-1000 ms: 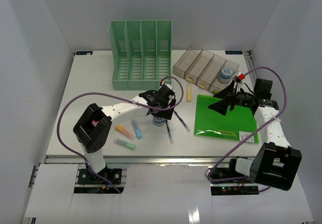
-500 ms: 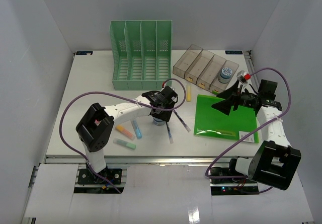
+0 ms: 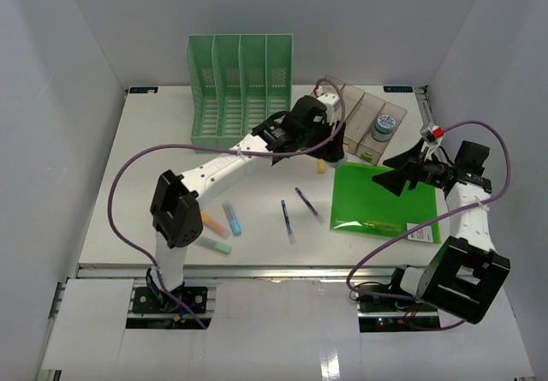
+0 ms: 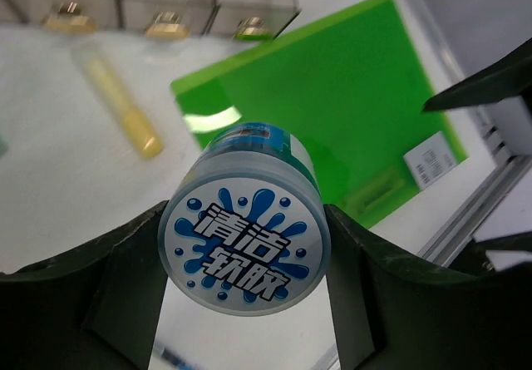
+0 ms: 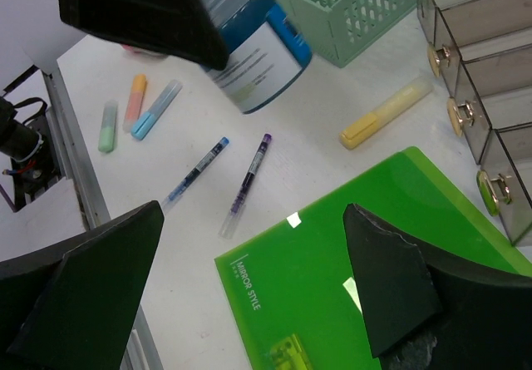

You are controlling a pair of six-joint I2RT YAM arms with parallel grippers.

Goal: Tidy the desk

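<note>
The desk (image 3: 154, 141) is a white tabletop with loose stationery on it. My left gripper (image 3: 330, 144) is shut on a round blue-and-white jar (image 4: 245, 220) and holds it in the air above the yellow highlighter (image 4: 125, 108), near the drawer unit (image 3: 360, 116). The jar also shows in the right wrist view (image 5: 249, 50). My right gripper (image 3: 396, 172) is open and empty, hovering over the green folder (image 3: 385, 197), which also shows in its own view (image 5: 374, 270).
A green file rack (image 3: 240, 90) stands at the back. A second jar (image 3: 385, 125) sits in the drawer unit. Two pens (image 3: 287, 221) (image 3: 309, 205) lie mid-desk. Orange (image 3: 208, 223), blue (image 3: 232, 218) and green (image 3: 211, 245) highlighters lie front left.
My left gripper has lifted the jar off the middle of the desk and carried it back and right toward the drawer unit. My right gripper has drifted slightly right.
</note>
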